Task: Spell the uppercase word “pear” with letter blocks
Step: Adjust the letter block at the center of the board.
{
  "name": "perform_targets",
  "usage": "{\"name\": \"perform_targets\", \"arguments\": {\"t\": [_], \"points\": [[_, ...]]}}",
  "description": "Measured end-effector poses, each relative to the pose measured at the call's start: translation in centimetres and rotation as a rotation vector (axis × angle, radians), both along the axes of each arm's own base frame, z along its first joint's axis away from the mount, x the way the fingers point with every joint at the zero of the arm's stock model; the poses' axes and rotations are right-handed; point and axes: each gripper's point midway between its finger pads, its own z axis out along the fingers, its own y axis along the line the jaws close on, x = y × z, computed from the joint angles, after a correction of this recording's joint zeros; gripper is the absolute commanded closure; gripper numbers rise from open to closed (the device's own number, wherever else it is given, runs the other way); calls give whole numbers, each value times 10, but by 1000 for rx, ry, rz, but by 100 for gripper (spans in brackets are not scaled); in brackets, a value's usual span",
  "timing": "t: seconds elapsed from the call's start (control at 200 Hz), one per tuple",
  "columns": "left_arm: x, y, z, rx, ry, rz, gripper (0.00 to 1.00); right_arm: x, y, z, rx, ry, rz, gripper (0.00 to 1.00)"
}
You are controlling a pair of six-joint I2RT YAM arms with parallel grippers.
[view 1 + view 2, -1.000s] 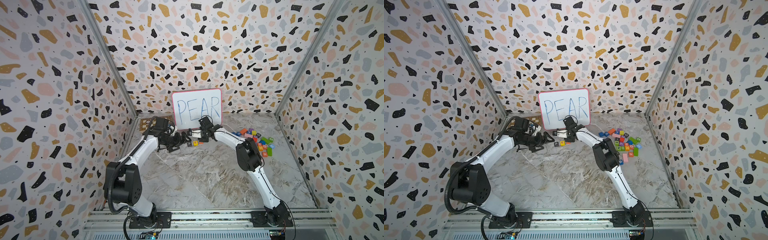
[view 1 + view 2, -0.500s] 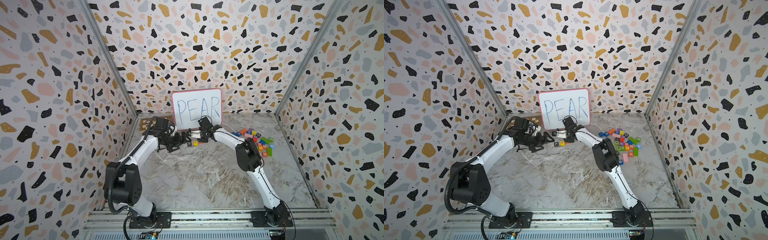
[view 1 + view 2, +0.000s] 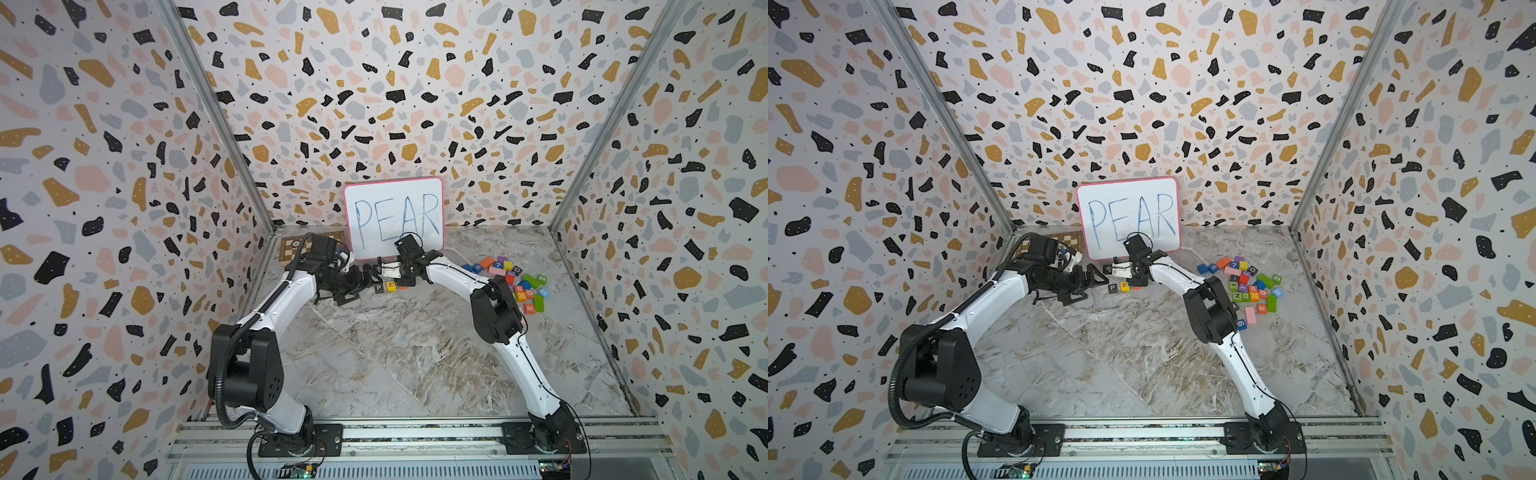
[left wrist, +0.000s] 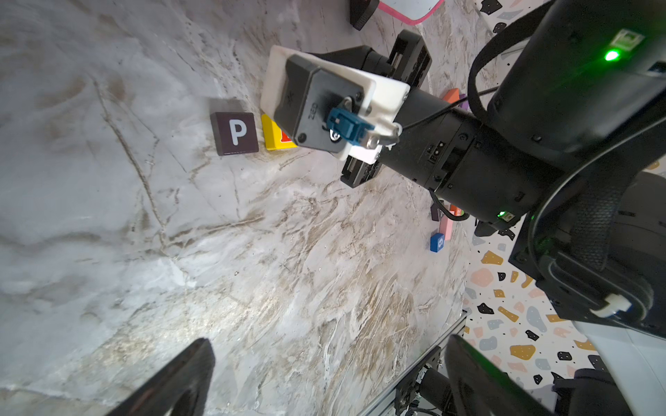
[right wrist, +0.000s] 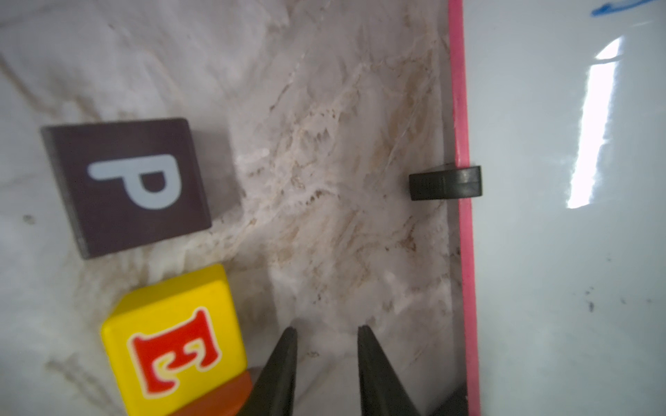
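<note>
Glossy marble-print tabletop (image 3: 395, 357), grey-white with tan veins. It's boxed on three sides by terrazzo-print wall panels (image 3: 374, 104) with black, ochre, pink and grey chips. Ribbed aluminium rail (image 3: 415, 432) along the front carries both arm bases. Pink-framed whiteboard (image 3: 395, 208), rounded corners, stands at the back on a black clip foot (image 5: 445, 183).

Just in front of it: matte black cube with white P (image 5: 126, 187), then glossy yellow cube with red E (image 5: 173, 342), small gap between them. Smooth orange cube (image 5: 216, 398) touches the E cube on the side away from P, letter hidden. Orange-red cube with white R (image 3: 529, 308) sits in the loose pile of coloured blocks (image 3: 507, 278), well off to the right.

Right gripper (image 5: 326, 329): tapered black fingers pinched to a narrow slit, nothing between, tips beside the E cube. Left gripper (image 4: 329, 340): fingers spread wide, empty, near the P cube.
</note>
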Motion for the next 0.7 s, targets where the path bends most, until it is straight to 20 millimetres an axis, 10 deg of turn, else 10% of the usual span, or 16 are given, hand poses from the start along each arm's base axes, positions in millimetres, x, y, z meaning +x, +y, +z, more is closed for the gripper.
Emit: {"name": "perform_targets", "arguments": {"t": [0.451, 0.701], "points": [[2, 0, 3, -4, -13, 3, 1, 32, 9, 54, 101, -128, -87, 66], [-2, 0, 11, -4, -47, 3, 1, 47, -22, 111, 260, -132, -327, 76]]}}
